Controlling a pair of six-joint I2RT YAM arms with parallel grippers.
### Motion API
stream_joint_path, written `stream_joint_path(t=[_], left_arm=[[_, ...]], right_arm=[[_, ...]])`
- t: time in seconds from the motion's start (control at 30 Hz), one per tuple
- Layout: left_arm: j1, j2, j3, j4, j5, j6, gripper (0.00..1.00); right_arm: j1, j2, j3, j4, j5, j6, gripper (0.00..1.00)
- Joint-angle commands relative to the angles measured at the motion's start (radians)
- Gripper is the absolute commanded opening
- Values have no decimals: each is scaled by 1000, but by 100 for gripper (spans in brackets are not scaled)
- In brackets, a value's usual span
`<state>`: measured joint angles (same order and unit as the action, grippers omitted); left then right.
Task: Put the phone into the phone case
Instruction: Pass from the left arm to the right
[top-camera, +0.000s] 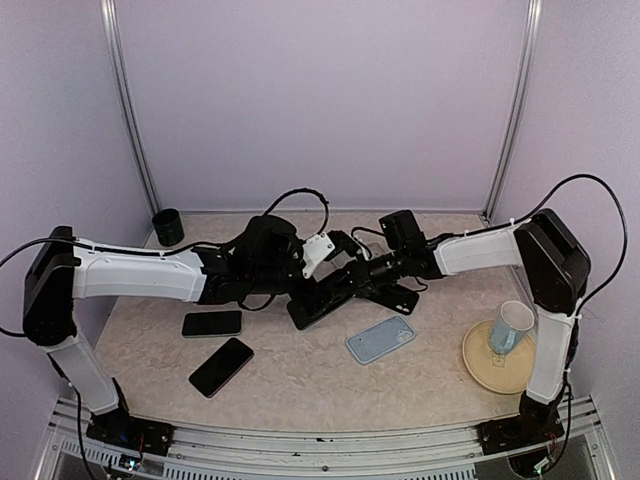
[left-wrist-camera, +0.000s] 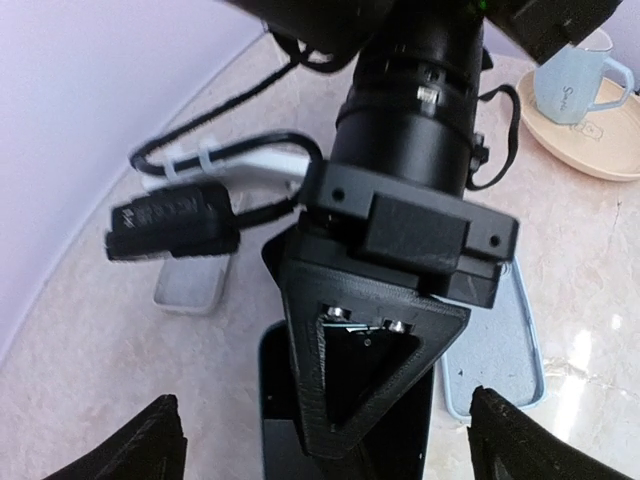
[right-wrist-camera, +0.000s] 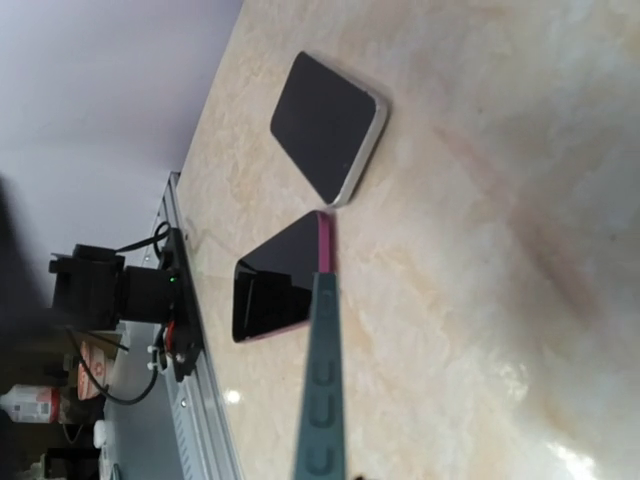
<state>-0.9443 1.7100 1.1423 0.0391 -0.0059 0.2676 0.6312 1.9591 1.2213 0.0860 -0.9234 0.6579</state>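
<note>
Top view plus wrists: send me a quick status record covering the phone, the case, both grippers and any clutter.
phone: black phone held up above table centre, not in a case
case: light blue phone case empty, on the table
left gripper: open wide above the phone
right gripper: closed on the phone, holding it in the air
spares: silver-edged phone, pink-edged phone
clutter: mug on plate

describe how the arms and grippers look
Both the left arm and right arm have white shells between black joints and bases. Black cables loop over them, held by white zip ties. The right gripper is black, with a triangular finger on a cylindrical wrist.
</note>
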Motion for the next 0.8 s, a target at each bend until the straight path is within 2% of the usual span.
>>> stream_joint_path(t=[0.0,0.17,0.37,0.57,0.7,0.77], left_arm=[[-2,-62,-21,48,-14,-28,99],[9,-85,-36,48,-31,-93,99],[77,-142,-26,32,-36,-290,99],[105,-166,58,-94,-81,-314,99],[169,-179,90,-102,-7,-430,99],[213,-164,139,-149,83,-484,99]], right_arm=[[-11,-60,27,0,-26,-14,0],[-21,-89,35,-30,-11,-42,0],[-78,-155,-16,-23,3,-111,0],[-101,-228,-18,-133,185,-261,0],[-102,-285,-48,-133,295,-299,0],[-103,-307,-62,-111,323,-284,0]])
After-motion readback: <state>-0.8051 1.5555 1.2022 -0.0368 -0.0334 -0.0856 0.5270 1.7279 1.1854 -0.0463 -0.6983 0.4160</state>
